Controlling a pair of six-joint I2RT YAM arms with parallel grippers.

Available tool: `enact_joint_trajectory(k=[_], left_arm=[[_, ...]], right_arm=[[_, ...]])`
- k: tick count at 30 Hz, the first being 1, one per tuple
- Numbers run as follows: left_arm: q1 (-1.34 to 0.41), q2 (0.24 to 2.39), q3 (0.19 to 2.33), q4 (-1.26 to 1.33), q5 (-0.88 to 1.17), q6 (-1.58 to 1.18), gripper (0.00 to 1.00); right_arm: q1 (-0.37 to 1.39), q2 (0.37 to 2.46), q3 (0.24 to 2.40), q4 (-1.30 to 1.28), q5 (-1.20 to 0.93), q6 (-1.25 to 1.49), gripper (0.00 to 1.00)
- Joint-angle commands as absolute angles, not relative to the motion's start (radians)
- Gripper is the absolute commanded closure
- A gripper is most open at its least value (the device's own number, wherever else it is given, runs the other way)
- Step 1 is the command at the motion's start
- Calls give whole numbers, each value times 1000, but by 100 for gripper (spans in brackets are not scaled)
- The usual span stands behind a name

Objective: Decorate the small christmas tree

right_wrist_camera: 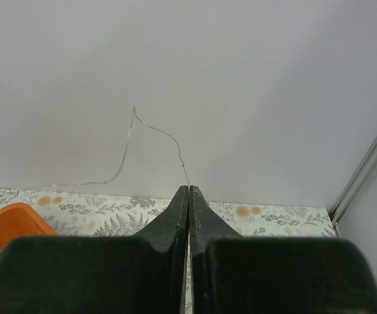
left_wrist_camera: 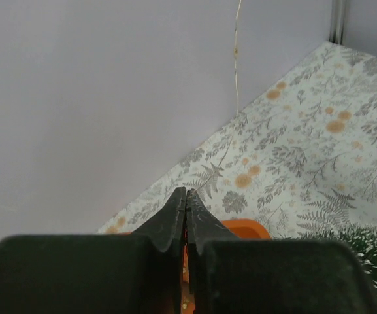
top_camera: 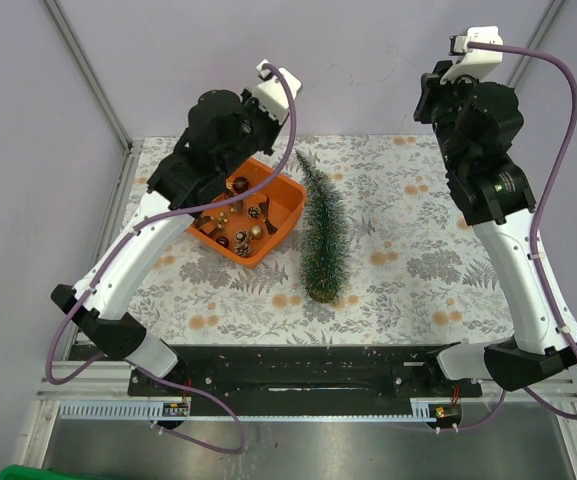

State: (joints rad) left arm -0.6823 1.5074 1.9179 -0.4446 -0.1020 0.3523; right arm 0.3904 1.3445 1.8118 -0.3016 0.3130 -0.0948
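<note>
The small christmas tree point(top_camera: 320, 225) is on the flowered table, its tip toward the back wall and its round base toward the front; its frosted needles show at the lower right of the left wrist view point(left_wrist_camera: 364, 255). A thin wire string point(left_wrist_camera: 236, 65) runs up from the tips of my left gripper point(left_wrist_camera: 187, 191), which is shut on it. The same wire point(right_wrist_camera: 134, 112) loops up and to the left from my right gripper point(right_wrist_camera: 189, 187), also shut on it. Both grippers are raised near the back wall, left and right of the tree's tip.
An orange tray point(top_camera: 286, 190) with several small ornaments point(top_camera: 240, 228) stands just left of the tree, under the left arm; its rim shows in both wrist views point(left_wrist_camera: 244, 229) point(right_wrist_camera: 8, 222). Grey walls enclose the table at the back and sides.
</note>
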Motion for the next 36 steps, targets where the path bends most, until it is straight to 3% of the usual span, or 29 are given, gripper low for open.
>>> enact_joint_trajectory(k=[1,3,15,16,18,19,21,23,28,36], left_arm=[[-680,1465,1912,-434,-164,308,92],[-681,1433,1872,-416,-161,304,79],[-667,1565,1948,-402,-256,308,81],[-658,1571,1954,-408,-249,302,73],[-635,1572,1959,-431,-232,290,43],[-624,1568,1957,-448,-219,285,33],[-585,1546,1936,-481,-186,272,16],[-522,1497,1869,-502,-134,262,7],[-349,1313,1623,-503,-25,311,1],[-210,1155,1254,-542,84,417,1]], right_arm=[[345,1321,1813,-288,239,-61,100],[324,1318,1810,-288,216,-51,100],[258,1393,1838,-272,141,29,100],[247,1403,1844,-275,135,32,100],[220,1433,1865,-285,121,41,100],[204,1449,1877,-294,120,44,100],[177,1474,1885,-296,118,58,100],[143,1494,1881,-296,117,74,100],[69,1545,1864,-299,155,120,100],[8,1525,1853,-370,337,179,100]])
